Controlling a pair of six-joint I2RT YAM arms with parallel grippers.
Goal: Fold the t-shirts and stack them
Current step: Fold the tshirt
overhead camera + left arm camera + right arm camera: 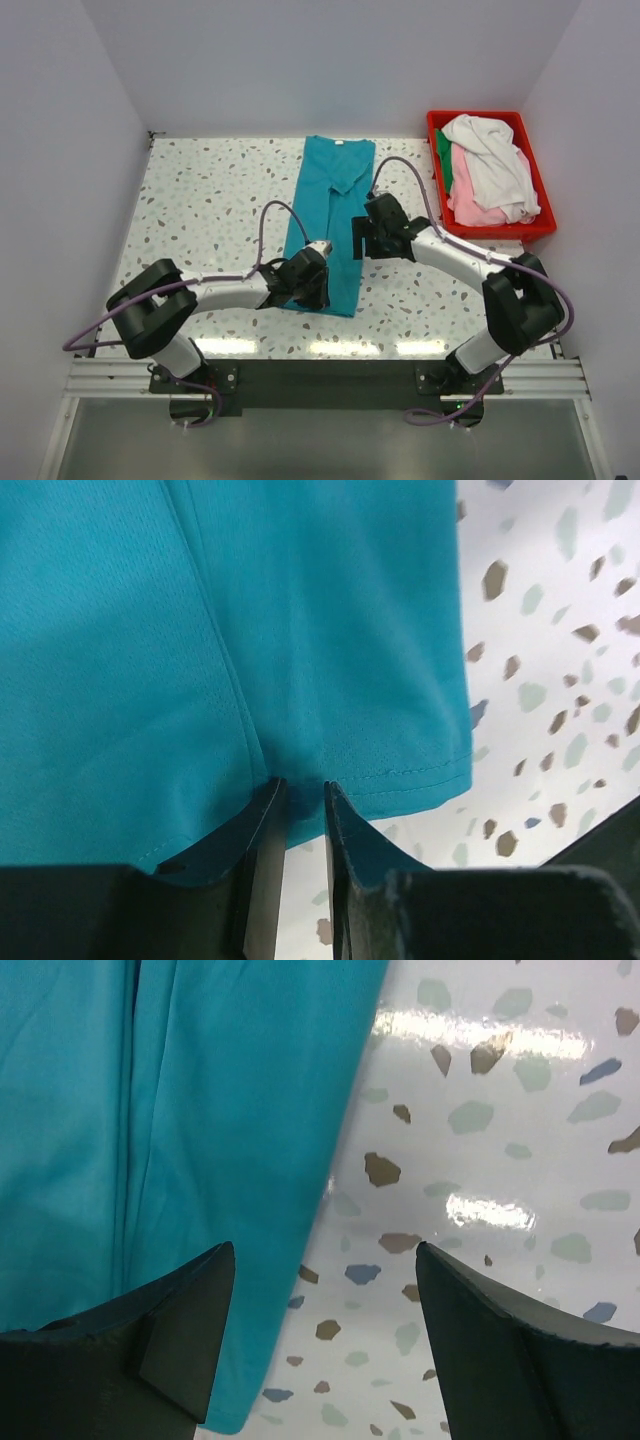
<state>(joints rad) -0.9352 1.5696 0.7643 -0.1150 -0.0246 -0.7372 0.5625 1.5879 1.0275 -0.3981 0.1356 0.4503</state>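
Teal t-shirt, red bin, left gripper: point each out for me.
teal t-shirt [325,205]: top view, middle of the cloth.
red bin [500,233]: top view, near rim.
left gripper [302,786]: left wrist view, between its fingertips.

T-shirt [330,190] left of bin [495,233]

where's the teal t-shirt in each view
top external: teal t-shirt lies as a long folded strip mid-table, between the two arms.
left wrist: teal t-shirt fills the upper left, hem along the bottom.
right wrist: teal t-shirt covers the left half.
shared landmark: the speckled table showing beside the shirt's edge.
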